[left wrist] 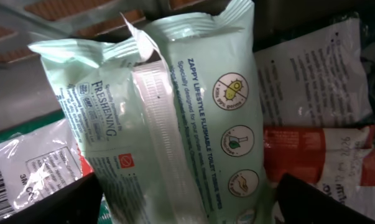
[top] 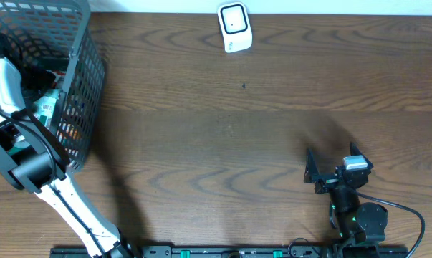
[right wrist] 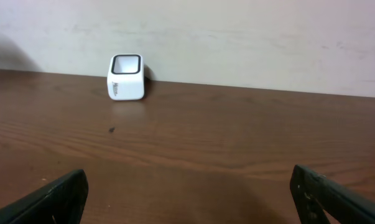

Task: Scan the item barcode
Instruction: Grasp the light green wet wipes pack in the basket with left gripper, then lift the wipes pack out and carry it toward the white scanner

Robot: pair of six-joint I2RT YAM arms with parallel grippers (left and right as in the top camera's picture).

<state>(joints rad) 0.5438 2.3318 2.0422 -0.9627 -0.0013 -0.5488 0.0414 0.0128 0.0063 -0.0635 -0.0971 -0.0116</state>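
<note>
Jaws of the left gripper (left wrist: 190, 180) stand wide apart, one on each side of the pale green soft-film wipes pack (left wrist: 175, 124). The film shows no squeeze, so the pack reads as not clamped. Jaws of the right gripper (right wrist: 188, 174) are fully apart over the brown wooden desk (top: 237, 129) near its front edge, with nothing between them.

The pack lies on other packets inside the grey mesh basket (top: 83, 72) at the desk's left rear corner. The white box-shaped scanner (top: 234, 27) stands at the rear edge, well apart.

Handling, as judged: light, pliable contents and slick film. Grip across the body with moderate force. Avoid the crimped end and the raised centre seam.

Legible print: "FRESHENING" and "ZAPPY LIFESTYLE FLUSHABLE TOILET TISSUE WIPES", plus three round icons. No barcode shows on this face. A neighbouring white packet (left wrist: 16, 174) carries one.
</note>
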